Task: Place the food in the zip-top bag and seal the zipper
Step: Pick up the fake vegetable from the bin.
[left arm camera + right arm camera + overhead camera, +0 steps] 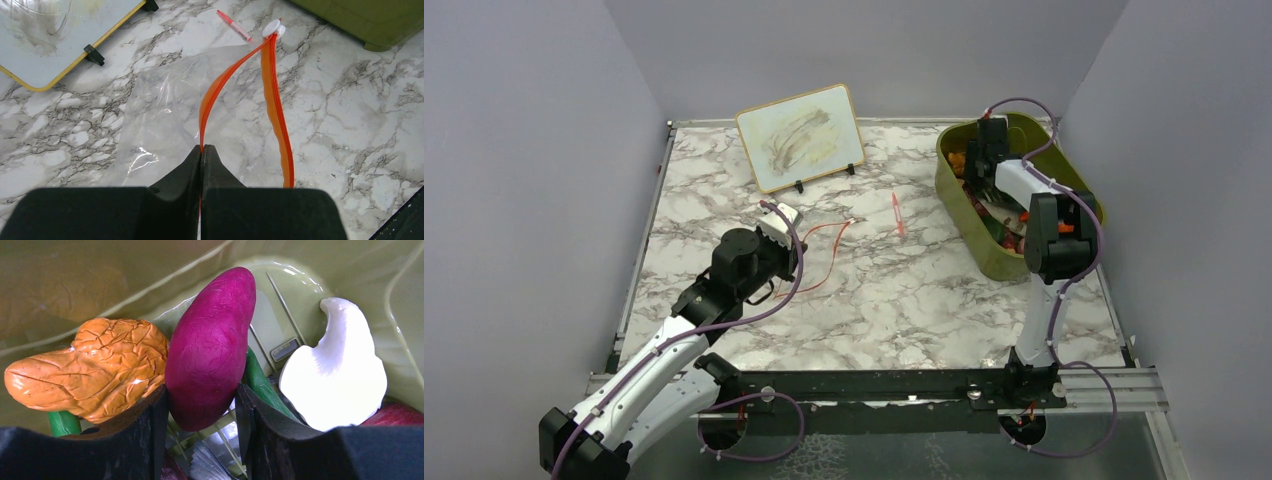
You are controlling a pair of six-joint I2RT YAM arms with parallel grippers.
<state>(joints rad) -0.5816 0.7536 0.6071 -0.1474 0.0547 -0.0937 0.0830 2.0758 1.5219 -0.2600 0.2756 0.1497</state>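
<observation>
Zipper pinched by the left gripper, jaws pressed together, the zip-top bag hanging open from them above the marble table — well apart, inside the olive bin, the right gripper clasps a purple food piece.

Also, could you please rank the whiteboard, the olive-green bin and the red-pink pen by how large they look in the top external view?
1. Olive-green bin, largest, though the right arm covers part of it.
2. Whiteboard, propped at a tilt, so foreshortened.
3. Red-pink pen, by far the smallest.
</observation>
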